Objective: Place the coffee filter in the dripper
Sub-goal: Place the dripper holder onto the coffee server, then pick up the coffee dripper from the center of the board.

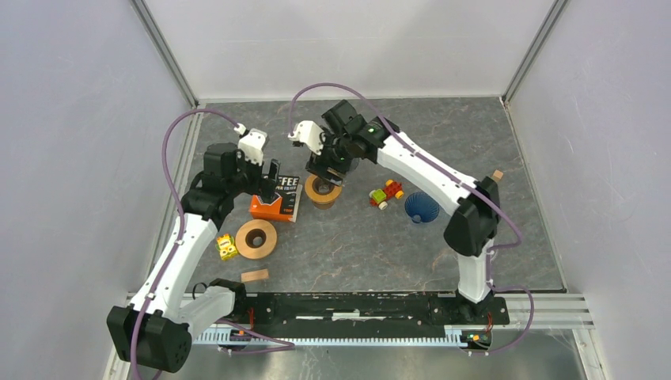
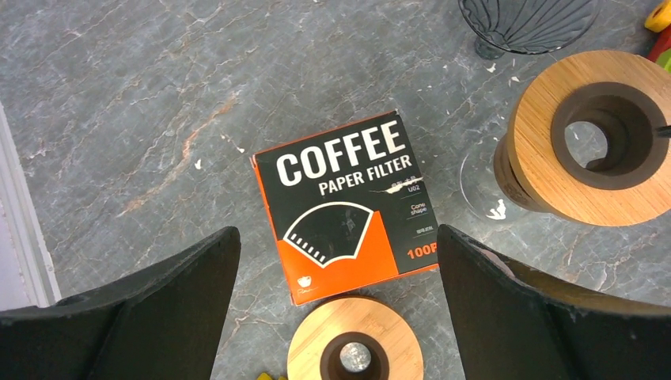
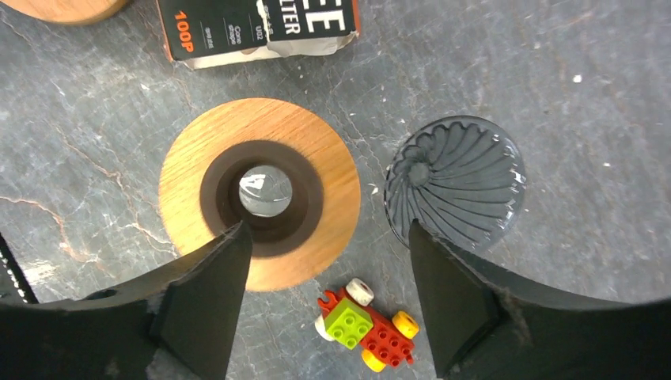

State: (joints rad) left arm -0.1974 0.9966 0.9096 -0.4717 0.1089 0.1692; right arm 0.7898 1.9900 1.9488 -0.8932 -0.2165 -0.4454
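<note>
The orange-and-black coffee filter box (image 1: pixel 277 199) lies flat on the table; in the left wrist view (image 2: pixel 344 207) it reads "COFFEE PAPER FILTER". No loose filter shows. A dark fluted glass dripper (image 1: pixel 422 207) stands at the right and another, grey one shows in the right wrist view (image 3: pixel 455 182). A wooden ring holder on a glass base (image 1: pixel 323 190) stands beside the box. My left gripper (image 1: pixel 269 180) hovers open and empty over the box's near edge (image 2: pixel 339 269). My right gripper (image 1: pixel 326 170) hovers open and empty above the ring holder (image 3: pixel 328 261).
A second wooden ring (image 1: pixel 255 238) lies near the box. A toy brick car (image 1: pixel 386 193) sits between the holder and the dripper. A yellow block (image 1: pixel 226 247) and a wooden block (image 1: pixel 255 275) lie front left. A small wooden piece (image 1: pixel 497 174) sits far right. Enclosure walls stand on three sides.
</note>
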